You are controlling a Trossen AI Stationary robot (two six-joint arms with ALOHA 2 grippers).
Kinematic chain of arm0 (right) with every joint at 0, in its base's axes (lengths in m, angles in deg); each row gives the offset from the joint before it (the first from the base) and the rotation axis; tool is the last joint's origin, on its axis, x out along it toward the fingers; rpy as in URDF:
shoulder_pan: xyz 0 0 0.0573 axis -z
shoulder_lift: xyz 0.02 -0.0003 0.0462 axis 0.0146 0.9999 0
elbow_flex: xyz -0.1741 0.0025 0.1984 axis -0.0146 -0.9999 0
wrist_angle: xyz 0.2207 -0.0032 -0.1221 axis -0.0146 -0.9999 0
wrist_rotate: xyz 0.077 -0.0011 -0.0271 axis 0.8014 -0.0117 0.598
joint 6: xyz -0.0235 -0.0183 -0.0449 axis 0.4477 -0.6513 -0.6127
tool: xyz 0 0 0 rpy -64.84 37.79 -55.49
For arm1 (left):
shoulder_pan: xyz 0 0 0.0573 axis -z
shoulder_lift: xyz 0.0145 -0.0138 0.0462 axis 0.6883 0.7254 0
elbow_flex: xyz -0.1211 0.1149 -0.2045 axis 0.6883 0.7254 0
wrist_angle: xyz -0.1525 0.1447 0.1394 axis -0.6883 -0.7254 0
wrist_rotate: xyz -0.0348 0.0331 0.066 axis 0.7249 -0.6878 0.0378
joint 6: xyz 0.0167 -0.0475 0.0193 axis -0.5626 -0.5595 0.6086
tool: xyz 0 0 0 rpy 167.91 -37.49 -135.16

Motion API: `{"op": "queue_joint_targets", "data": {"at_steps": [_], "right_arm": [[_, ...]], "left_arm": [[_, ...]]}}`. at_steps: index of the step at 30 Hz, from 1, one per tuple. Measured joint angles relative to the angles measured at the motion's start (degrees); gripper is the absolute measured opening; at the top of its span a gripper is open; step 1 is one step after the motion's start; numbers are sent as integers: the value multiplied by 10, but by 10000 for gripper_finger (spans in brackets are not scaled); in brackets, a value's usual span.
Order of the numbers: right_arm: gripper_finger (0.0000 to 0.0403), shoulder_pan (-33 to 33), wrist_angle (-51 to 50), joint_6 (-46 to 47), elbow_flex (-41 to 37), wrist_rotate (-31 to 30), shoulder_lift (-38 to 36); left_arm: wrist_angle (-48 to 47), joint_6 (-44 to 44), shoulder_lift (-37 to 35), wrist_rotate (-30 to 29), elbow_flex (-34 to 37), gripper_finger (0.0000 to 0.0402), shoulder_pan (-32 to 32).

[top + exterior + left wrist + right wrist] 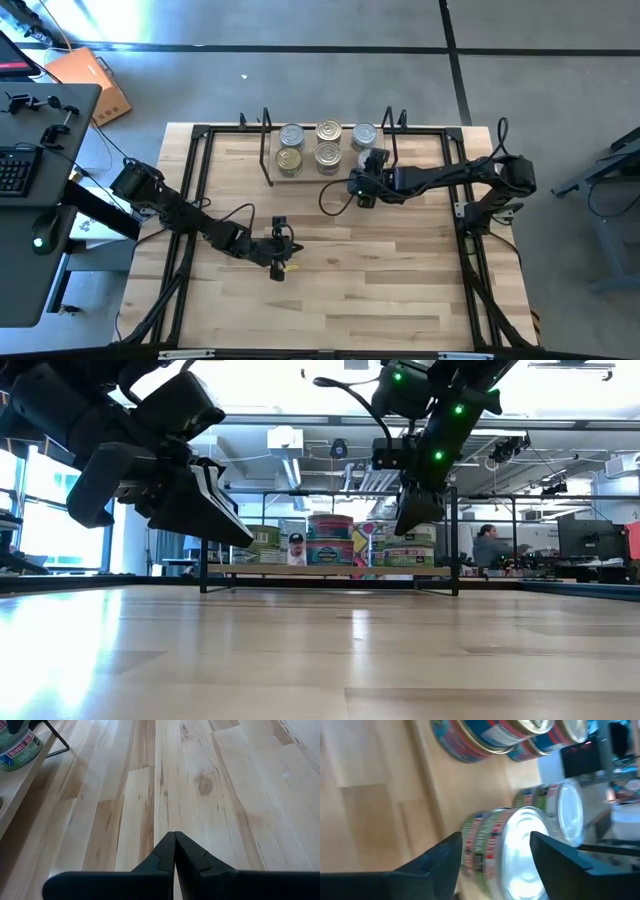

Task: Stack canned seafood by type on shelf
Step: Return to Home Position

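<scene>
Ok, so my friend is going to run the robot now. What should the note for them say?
Left gripper: shut, holding nothing, hovering over the pale wooden tabletop in front of the shelf.
Right gripper: open, close above the green-labelled silver-topped tin at the shelf's front right.
Things: every small round metal tin in view sits on the low light-wood shelf with black metal uprights, in six stacks, three abreast and two deep.
Done: stacking looks finished.
Left: probably just lift the right arm away without knocking the stack, then park both arms.
</scene>
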Motion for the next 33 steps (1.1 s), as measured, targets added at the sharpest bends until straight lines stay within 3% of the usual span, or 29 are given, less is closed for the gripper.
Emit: {"op": "queue_joint_targets", "data": {"at_steps": [9, 14, 19, 26, 33], "right_arm": [[246, -16, -11, 34, 16, 4, -29], [242, -50, -16, 99, 19, 113, -98], [201, -101, -17, 156, -33, 218, -198], [105, -167, 38, 260, -197, 232, -406], [13, -176, 162, 287, -364, 242, -623]], "left_arm": [[1, -15, 0, 0, 0, 0, 2], [-9, -20, -41, 0, 0, 0, 21], [-45, -15, -149, -19, 12, 0, 47], [-40, -26, -375, -28, 130, 0, 22], [-83, -45, -565, 82, 174, 0, -90]]}}
